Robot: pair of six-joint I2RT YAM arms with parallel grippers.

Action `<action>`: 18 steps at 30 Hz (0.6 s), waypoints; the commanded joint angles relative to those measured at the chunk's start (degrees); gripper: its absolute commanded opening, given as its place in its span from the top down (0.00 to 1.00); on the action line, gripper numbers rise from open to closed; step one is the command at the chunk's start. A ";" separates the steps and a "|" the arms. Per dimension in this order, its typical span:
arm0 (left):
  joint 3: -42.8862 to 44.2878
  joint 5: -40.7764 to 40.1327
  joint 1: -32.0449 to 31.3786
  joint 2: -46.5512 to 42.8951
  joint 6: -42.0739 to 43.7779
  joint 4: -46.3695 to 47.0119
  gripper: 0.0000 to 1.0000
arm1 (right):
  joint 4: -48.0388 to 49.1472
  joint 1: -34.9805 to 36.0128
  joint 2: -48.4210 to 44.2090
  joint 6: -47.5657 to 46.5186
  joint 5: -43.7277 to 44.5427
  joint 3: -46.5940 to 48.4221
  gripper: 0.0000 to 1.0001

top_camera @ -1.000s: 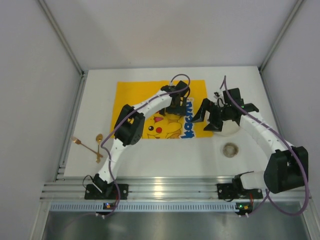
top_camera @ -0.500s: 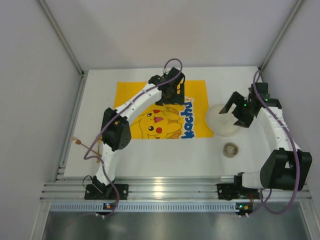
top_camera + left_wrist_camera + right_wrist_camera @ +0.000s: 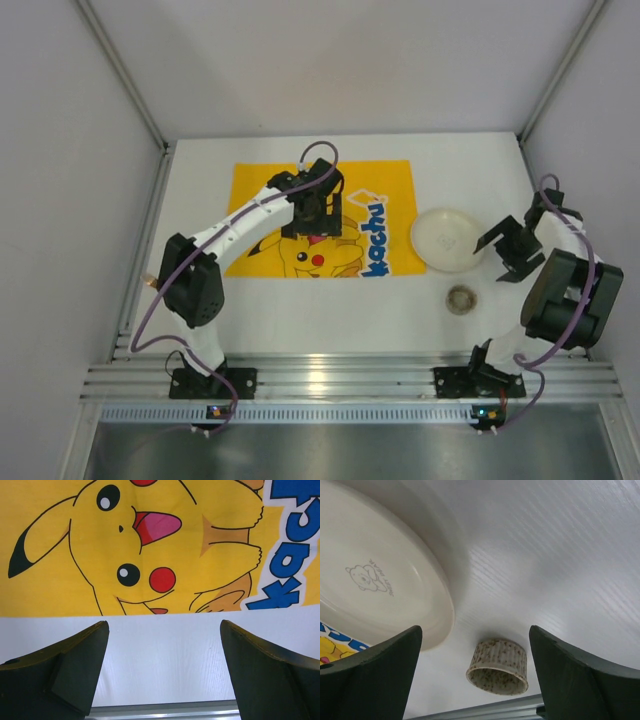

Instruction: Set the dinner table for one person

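Plate (image 3: 447, 238) by mat (image 3: 250, 180), speckled cup (image 3: 461, 298) nr plate

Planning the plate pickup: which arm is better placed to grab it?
Right. The right gripper hangs open just beside the plate, which fills much of its wrist view; the left gripper is over the yellow mat, farther from it.

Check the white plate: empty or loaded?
Empty: the white plate shows a bare surface, with only a small printed bear mark on it.
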 commanded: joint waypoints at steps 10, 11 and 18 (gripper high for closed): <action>3.62 0.89 1.91 0.96 1.82 -0.19 0.02 | 16.31 2.13 10.39 3.87 -6.65 -1.86 0.64; 4.15 1.24 2.09 1.22 1.99 -0.28 0.02 | 16.49 2.57 11.35 3.78 -6.47 -1.06 0.74; 8.36 2.04 2.18 4.38 2.61 -1.68 0.02 | 3.77 4.94 9.26 1.15 7.74 13.76 1.00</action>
